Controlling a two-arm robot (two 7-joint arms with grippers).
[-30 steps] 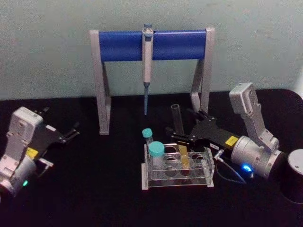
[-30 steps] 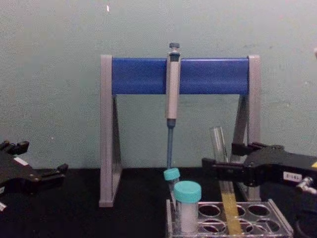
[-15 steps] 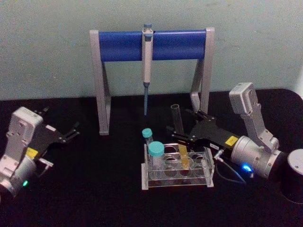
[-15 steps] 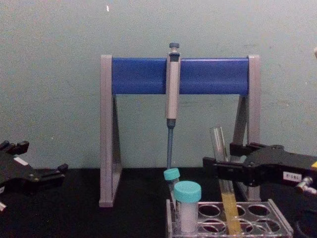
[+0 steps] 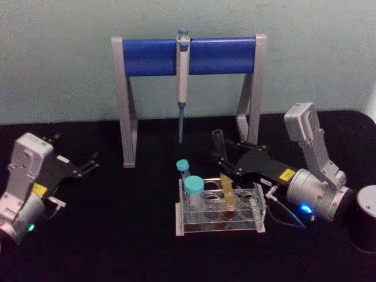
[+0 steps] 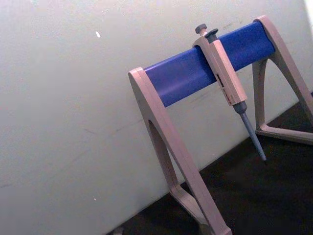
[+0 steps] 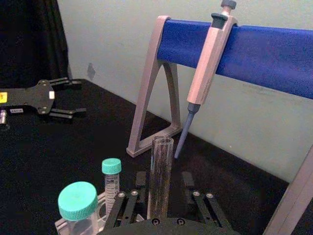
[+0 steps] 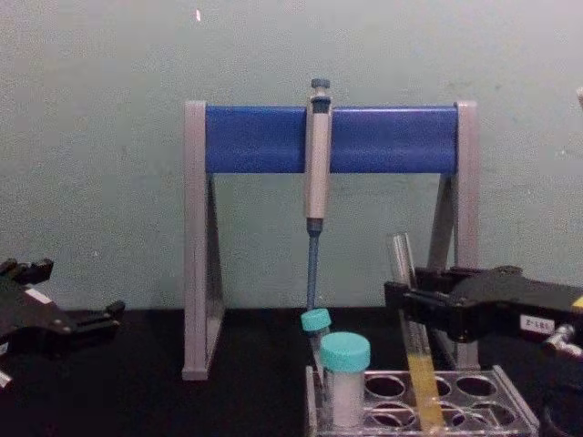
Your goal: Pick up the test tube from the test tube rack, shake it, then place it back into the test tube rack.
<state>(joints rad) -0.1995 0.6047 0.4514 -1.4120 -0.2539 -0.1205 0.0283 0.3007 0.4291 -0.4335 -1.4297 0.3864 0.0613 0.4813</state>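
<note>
At 3 o'clock, right gripper (image 8: 393, 299) closes around tube (image 8: 401, 264), seated in rack (image 5: 200, 226): nearly done; left gripper (image 5: 88, 164) idles open at 9 o'clock.

The test tube (image 5: 220, 145) stands between the closing fingers of my right gripper (image 5: 224, 164), a gap on either side, so there is room to close further. Left of it in the test tube rack (image 5: 257, 212), the wide teal-capped vial (image 5: 194, 189) and slim teal-capped tube (image 5: 183, 170) block the way. Behind hangs the pipette (image 5: 183, 76) from the pipette stand (image 5: 153, 57); the black table (image 5: 117, 235) at lower left lies open
</note>
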